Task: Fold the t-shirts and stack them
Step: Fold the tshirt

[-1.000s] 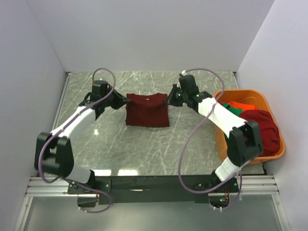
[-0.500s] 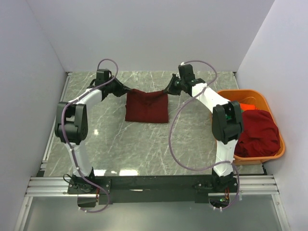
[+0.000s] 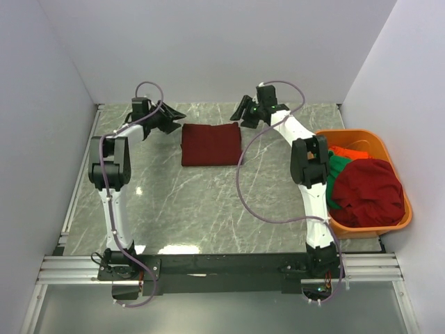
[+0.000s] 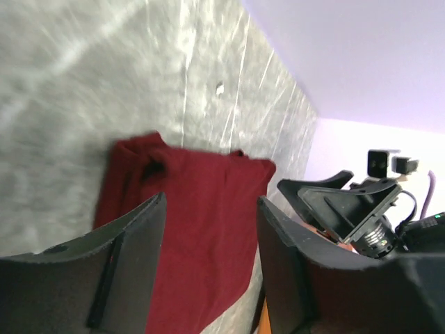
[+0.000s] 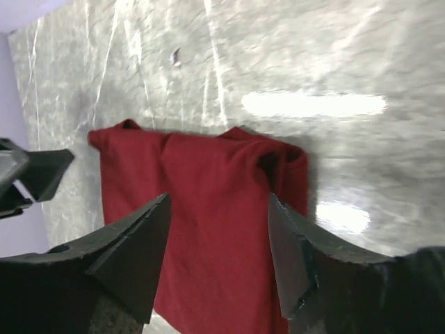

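A dark maroon t-shirt [image 3: 211, 145] lies flat on the marble table as a folded rectangle [image 4: 201, 243] [image 5: 208, 229]. My left gripper [image 3: 175, 114] hovers just off its far left corner, open [image 4: 211, 202], with nothing between its fingers. Off the far right corner my right gripper [image 3: 240, 113] also stands open [image 5: 219, 198] and empty. Neither touches the cloth. More t-shirts sit in the orange basket [image 3: 386, 227] at the right: a maroon one [image 3: 368, 191] on top, a green one [image 3: 338, 171] and an orange-red one [image 3: 342, 151] partly covered.
White walls close the table at the back, left and right. Cables loop over both arms [image 3: 261, 202]. The arm bases stand on the black rail [image 3: 222, 264] at the near edge. The basket sits against the right wall.
Both grippers let go of the shirt's far corners and opened, drawing back toward the far wall. The shirt, earlier lifted at those corners, now lies flat.
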Robot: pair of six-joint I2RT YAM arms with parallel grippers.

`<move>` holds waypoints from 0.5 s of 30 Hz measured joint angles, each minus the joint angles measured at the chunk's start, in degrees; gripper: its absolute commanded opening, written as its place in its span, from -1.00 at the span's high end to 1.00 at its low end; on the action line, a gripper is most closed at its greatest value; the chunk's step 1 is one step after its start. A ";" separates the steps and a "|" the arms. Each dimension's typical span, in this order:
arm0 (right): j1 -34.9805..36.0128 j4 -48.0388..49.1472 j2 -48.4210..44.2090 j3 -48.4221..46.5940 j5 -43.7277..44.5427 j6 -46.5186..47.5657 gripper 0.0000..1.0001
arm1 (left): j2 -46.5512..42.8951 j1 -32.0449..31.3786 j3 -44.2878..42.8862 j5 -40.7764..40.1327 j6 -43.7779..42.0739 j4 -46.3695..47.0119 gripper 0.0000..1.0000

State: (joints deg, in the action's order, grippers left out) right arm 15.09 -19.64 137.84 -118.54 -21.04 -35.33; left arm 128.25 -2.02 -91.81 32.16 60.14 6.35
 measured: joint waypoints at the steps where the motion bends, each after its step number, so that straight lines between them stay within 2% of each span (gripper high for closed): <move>1: -0.33 -0.33 0.00 -0.02 0.04 0.13 -0.32 | 0.00 0.66 0.00 0.11 0.02 0.09 -0.19; 4: -1.38 -0.79 -0.59 0.04 0.94 0.55 -0.31 | -1.09 2.47 0.63 0.02 -0.13 1.44 -0.06; 5: -1.55 -0.87 -1.11 0.48 1.38 0.59 -0.29 | -1.88 2.97 1.03 -0.15 -0.46 1.40 0.15; 9: -1.79 0.13 -7.34 7.85 2.25 0.39 -0.25 | -5.33 3.10 3.02 -1.75 -1.14 1.01 0.56; 12: -0.04 1.86 -11.56 12.52 2.29 0.04 -0.22 | -7.15 0.44 3.96 -2.56 -2.01 1.03 0.81; 15: 3.02 4.13 -11.96 12.92 1.16 -0.81 -0.21 | -6.93 -3.43 4.46 -2.47 -2.10 1.84 0.95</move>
State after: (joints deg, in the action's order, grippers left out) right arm 18.11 -15.51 125.89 -105.62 -19.88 -36.14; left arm 121.32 -5.45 -87.35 29.69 58.04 8.19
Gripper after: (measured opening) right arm 0.610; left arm 0.058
